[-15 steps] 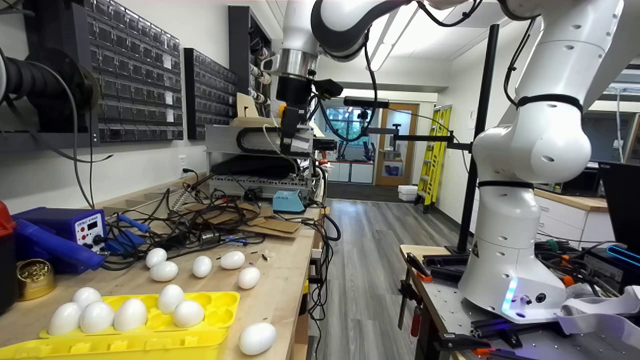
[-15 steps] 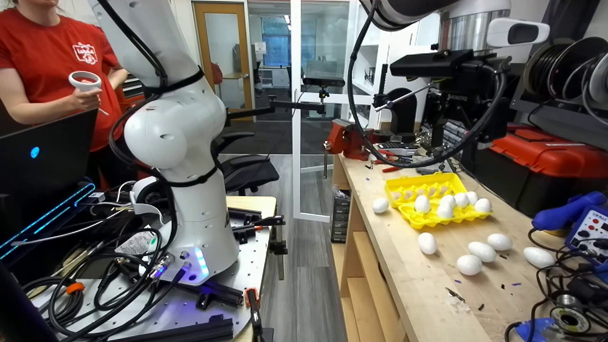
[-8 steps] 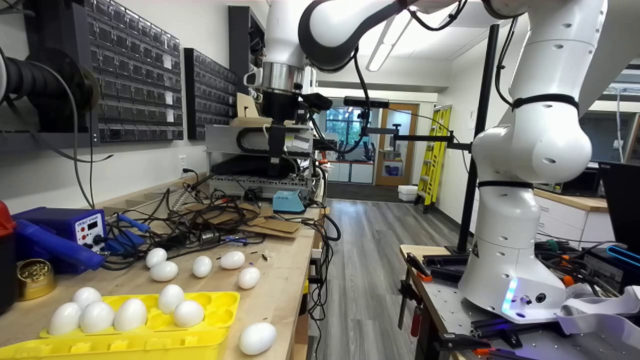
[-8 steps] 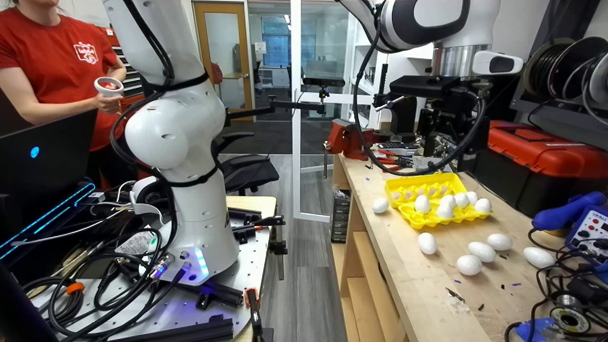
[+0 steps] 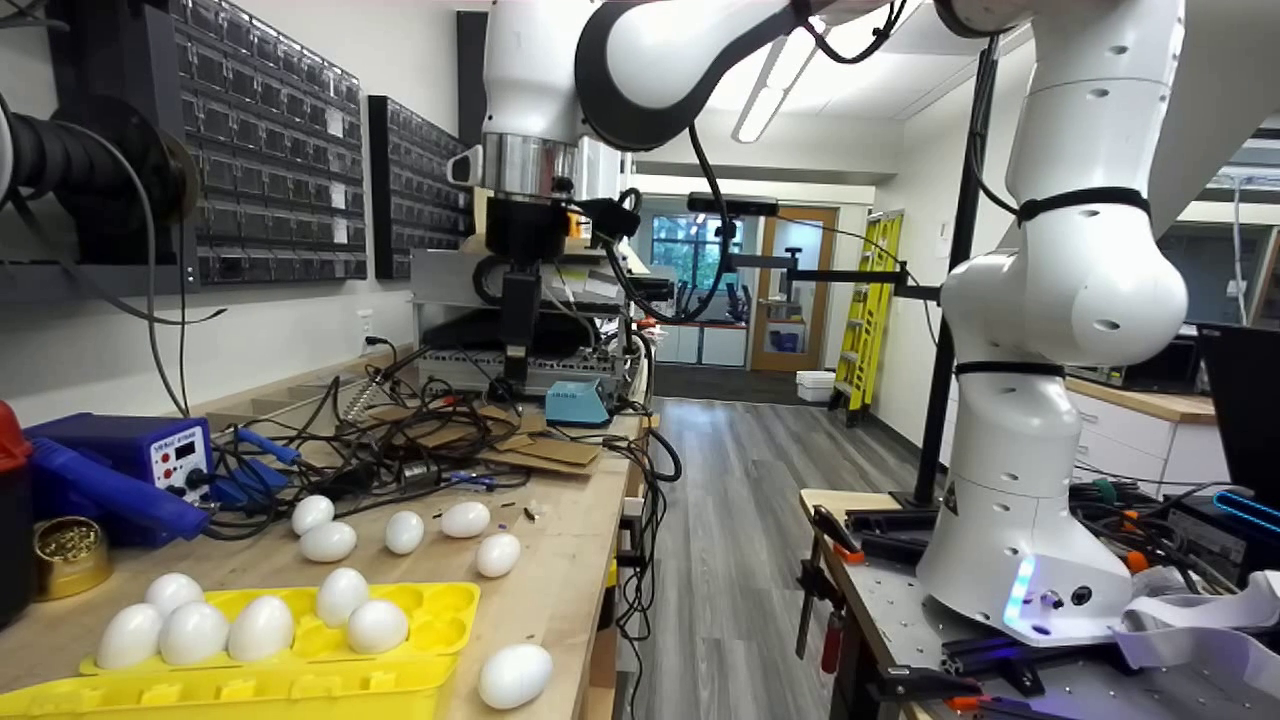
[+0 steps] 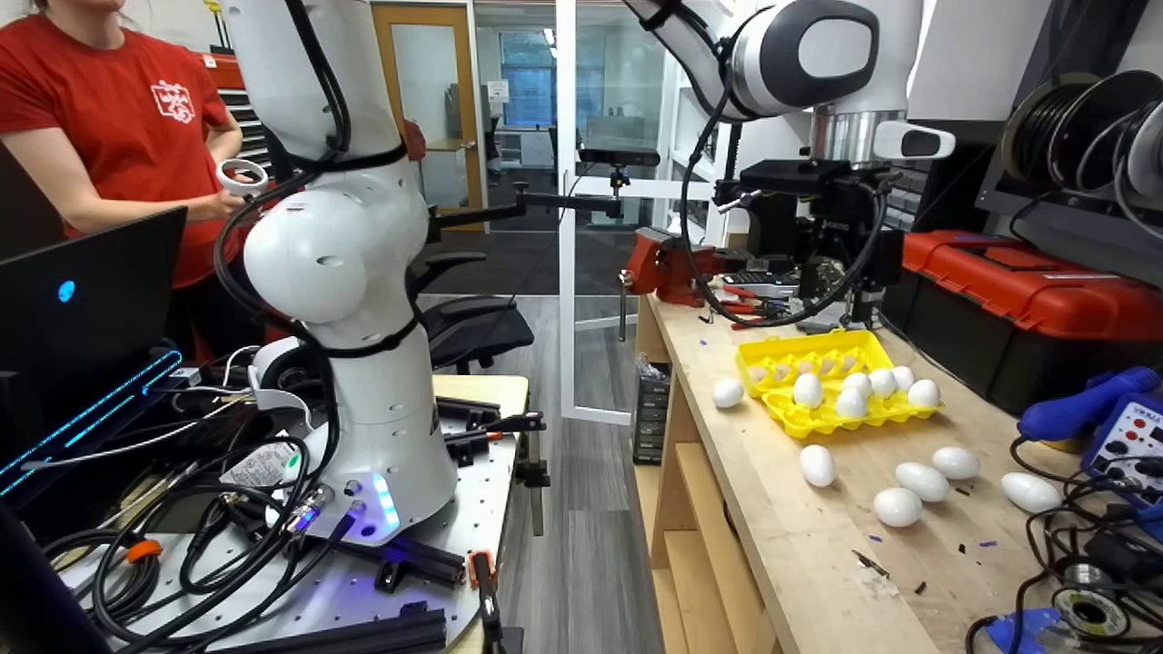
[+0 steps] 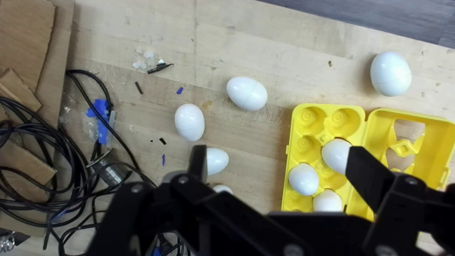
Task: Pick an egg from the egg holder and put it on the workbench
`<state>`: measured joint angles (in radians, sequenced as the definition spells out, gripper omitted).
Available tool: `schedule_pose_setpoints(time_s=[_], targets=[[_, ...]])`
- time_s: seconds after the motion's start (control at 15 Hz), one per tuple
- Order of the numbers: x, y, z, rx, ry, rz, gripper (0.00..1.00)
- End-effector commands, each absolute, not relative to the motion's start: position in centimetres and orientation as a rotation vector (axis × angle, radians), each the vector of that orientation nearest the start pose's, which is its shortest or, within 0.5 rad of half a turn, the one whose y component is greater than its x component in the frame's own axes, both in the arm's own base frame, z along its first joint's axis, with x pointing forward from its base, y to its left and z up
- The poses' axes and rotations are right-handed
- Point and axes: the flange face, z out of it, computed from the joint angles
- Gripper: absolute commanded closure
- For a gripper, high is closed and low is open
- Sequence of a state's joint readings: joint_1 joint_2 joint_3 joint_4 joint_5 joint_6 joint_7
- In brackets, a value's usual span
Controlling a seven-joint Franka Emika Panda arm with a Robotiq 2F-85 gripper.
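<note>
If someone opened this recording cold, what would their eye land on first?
Probably the open, bright yellow egg holder, with six white eggs in it and six more loose on the workbench. Next, the white arm reaching over the workbench in both exterior views, its fingers wide apart in the wrist view. After that, in an exterior view, the person in a red shirt beyond a black laptop.

In an exterior view, a red bench vise (image 6: 656,263) stands at the far, aisle-side corner of the workbench (image 6: 800,545), a red-lidded black toolbox (image 6: 1018,295) along the wall-side edge.
</note>
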<state>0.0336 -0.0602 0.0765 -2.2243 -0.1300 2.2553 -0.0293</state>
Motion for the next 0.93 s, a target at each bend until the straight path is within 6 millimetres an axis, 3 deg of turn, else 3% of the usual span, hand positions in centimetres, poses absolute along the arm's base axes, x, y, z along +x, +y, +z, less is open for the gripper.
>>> schedule_pose_setpoints(time_s=[0.0, 0.47, 0.53, 0.87], targets=[[53.3, 7.8, 40.5, -3.248, -0.281, -0.126, 0.00], [54.2, 12.0, 40.6, -3.207, -0.278, -0.166, 0.00], [53.7, 11.1, 40.1, -3.211, -0.307, -0.162, 0.00], [53.8, 11.2, 40.1, -3.210, -0.310, -0.162, 0.00]])
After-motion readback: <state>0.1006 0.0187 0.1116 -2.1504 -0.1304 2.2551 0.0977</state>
